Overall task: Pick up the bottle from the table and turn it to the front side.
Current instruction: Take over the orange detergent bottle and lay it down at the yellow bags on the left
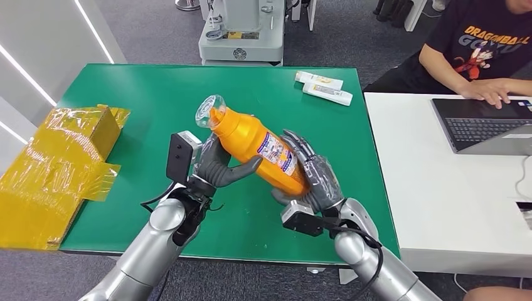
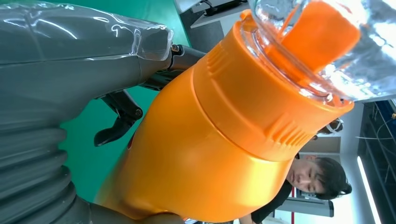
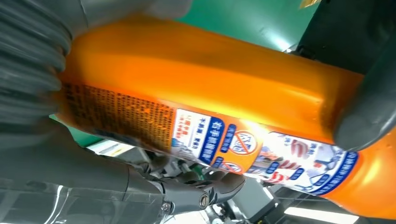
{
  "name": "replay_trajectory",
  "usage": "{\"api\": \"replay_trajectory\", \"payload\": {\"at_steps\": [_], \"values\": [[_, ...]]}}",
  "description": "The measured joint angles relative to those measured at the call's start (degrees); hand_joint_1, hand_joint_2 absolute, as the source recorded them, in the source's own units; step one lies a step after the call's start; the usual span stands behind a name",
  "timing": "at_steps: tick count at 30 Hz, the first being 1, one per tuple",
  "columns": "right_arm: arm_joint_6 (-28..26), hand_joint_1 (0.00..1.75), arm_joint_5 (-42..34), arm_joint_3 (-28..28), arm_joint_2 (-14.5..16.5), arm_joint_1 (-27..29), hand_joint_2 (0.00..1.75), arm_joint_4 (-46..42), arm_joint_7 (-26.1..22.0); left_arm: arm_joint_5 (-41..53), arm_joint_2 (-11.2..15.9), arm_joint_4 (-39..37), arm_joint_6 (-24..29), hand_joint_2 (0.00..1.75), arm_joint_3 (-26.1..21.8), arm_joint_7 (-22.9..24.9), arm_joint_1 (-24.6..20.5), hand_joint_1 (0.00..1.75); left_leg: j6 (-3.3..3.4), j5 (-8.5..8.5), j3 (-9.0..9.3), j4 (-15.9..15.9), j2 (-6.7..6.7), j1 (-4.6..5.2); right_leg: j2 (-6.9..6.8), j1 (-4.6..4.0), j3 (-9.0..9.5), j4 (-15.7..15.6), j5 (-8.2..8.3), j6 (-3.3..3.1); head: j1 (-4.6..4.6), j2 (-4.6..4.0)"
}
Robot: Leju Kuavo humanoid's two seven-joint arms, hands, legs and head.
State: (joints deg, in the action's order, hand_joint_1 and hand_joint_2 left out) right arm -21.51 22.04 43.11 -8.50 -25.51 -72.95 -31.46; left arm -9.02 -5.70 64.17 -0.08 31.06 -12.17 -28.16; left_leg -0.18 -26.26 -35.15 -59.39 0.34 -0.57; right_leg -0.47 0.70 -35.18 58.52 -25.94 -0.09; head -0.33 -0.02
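Head view is showing the orange bottle lifted above the green table and tilting, its clear cap pointing up and away toward the far left, its base sitting low toward the robot's right. The left hand is grasping the bottle's upper body from below, fingers wrapping around it, while the right hand is cupping and gripping the lower end, fingers curling over the label, which is facing up with blue and white print too small to read. A crumpled yellow box is lying at the table's left edge, and two white tubes are resting near the far right corner. A person in a black shirt reading "DRAGONBALL" is sitting at a white desk, typing on a laptop. Left wrist view is looking along the bottle toward its ribbed orange collar and transparent cap, with the grey thumb pressing against its side. Right wrist view is showing the bottle lying across the palm, its label carrying warning icons and blurred script, a grey fingertip pressing on its edge.
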Motion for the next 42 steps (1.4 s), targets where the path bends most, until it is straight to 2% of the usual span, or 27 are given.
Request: {"api": "replay_trajectory", "payload": {"at_steps": [12,16,21,29,36,42], "values": [[-4.3,0.00,0.3,-0.8,0.0,1.5,1.75,-3.8,0.7,-0.1,0.0,0.0,1.6,1.75,0.0,-0.2,0.0,1.75,0.00,0.00,0.00,0.0,-0.01,0.00,0.00,0.00,0.00,0.0,0.00,0.00,0.00,0.00],[-7.4,0.00,0.4,-0.8,0.0,2.8,1.75,-7.1,1.6,0.2,0.2,-0.1,2.7,1.75,0.0,-0.2,0.0,1.75,0.00,0.00,0.00,0.0,-0.01,0.00,-0.01,0.00,0.00,0.0,0.00,0.00,0.00,0.00],[-9.6,0.00,-3.1,-0.8,0.0,5.0,1.75,-12.6,3.2,-0.2,0.7,-0.3,3.8,1.75,0.0,-0.2,0.2,1.75,0.00,0.00,-0.01,0.0,-0.01,0.00,-0.01,0.00,0.00,0.0,0.00,0.00,0.00,0.00],[-12.9,0.00,-4.3,-0.5,0.0,7.4,1.75,-20.1,2.4,1.6,1.7,-0.2,8.5,1.75,-0.1,-1.1,1.1,1.75,0.00,0.00,-0.01,0.0,-0.01,0.00,-0.01,0.00,0.01,0.0,0.00,0.00,0.00,0.00],[-16.7,0.00,-3.4,-0.4,0.0,10.6,1.75,-24.7,2.0,7.5,4.2,2.3,13.0,1.75,-2.2,-0.8,2.3,1.75,0.00,0.00,-0.01,0.0,-0.01,-0.01,-0.01,-0.01,0.00,0.0,-0.01,-0.01,-0.01,0.00],[-18.0,0.00,-3.0,-0.9,-0.5,14.7,1.75,-27.0,2.0,15.9,8.6,5.6,15.0,1.75,-4.6,1.7,2.8,1.75,0.00,0.00,-0.01,0.0,-0.01,-0.02,-0.01,-0.02,0.00,0.0,-0.02,-0.01,0.00,0.00]]}}
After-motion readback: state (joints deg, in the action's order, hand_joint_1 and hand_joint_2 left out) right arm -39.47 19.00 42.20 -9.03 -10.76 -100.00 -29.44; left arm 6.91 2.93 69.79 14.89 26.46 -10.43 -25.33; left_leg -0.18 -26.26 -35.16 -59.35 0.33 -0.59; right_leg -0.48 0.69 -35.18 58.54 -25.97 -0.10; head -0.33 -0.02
